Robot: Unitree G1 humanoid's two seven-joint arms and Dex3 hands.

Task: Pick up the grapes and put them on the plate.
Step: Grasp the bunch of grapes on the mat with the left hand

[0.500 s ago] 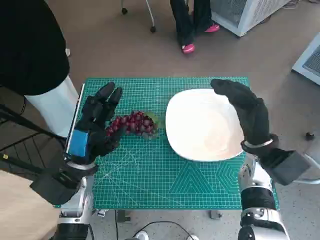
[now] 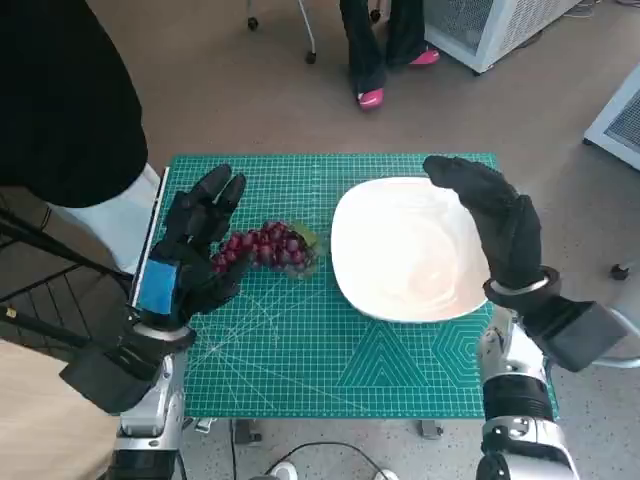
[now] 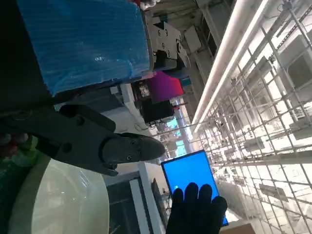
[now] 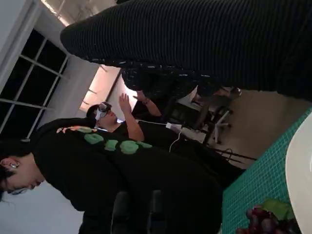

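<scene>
A bunch of dark red grapes (image 2: 265, 247) lies on the green cutting mat (image 2: 300, 340), just left of the white plate (image 2: 405, 250). My left hand (image 2: 190, 255) is open, its fingers spread beside the grapes' left end, well above them. Over the plate's right rim, my gloved right hand (image 2: 495, 225) is held upright and open, with nothing in it. In the left wrist view my black fingers (image 3: 112, 146) reach over the plate (image 3: 63, 200), and the grapes (image 3: 9, 141) peek at the edge. The right wrist view shows the grapes (image 4: 265, 224) and the plate's edge (image 4: 300, 170).
The mat covers the small table. A person in black (image 2: 60, 90) stands close at the table's left corner. Another person's legs and pink shoes (image 2: 378, 95) are beyond the far edge. A white appliance (image 2: 490, 25) sits at the far right. People (image 4: 122, 161) appear in the right wrist view.
Almost nothing has changed; only the people and a chair shifted slightly. Both hands keep their places by the grapes and the plate.
</scene>
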